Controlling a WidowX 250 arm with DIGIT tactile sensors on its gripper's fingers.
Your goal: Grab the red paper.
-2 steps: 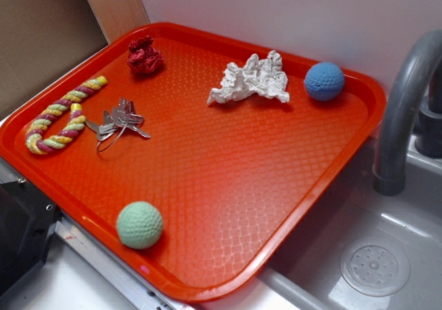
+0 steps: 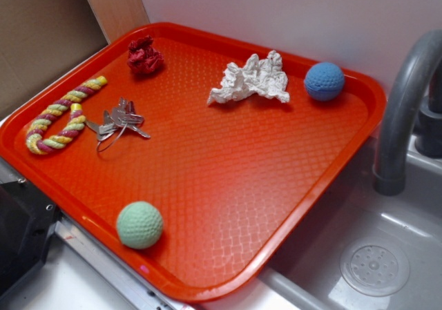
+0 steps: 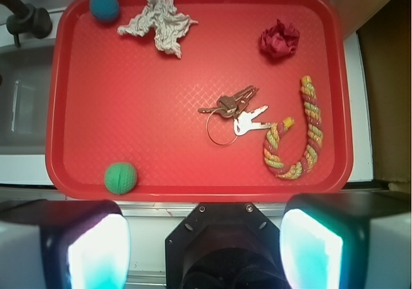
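- The jaws (image 3: 205,250) stood wide apart and held nothing; in the wrist view they hung high, over the near rim of the tray (image 3: 193,189).
- Nearest on the tray lay the green ball (image 3: 120,177), close to the near left corner in the wrist view.
- Further in were the keys (image 3: 233,109) in the middle and the rope (image 3: 296,134) beside them to the right, near the right rim.
- The red paper (image 3: 279,39) lay far and to the right in the wrist view, near the far right corner, apart from all other things.
- Along the far rim also lay the white paper (image 3: 158,24) and the blue ball (image 3: 104,6), well apart from the red paper.
- I judged that the approach was not yet begun: the next move called for going forward and to the right, then down over the red paper.
- Room around it looked open on the inner sides; the tray rim and the brown wall (image 2: 41,34) behind that corner could limit the jaws.
- The faucet (image 2: 404,110) and sink (image 2: 373,255) stood on the other side, away from the way.
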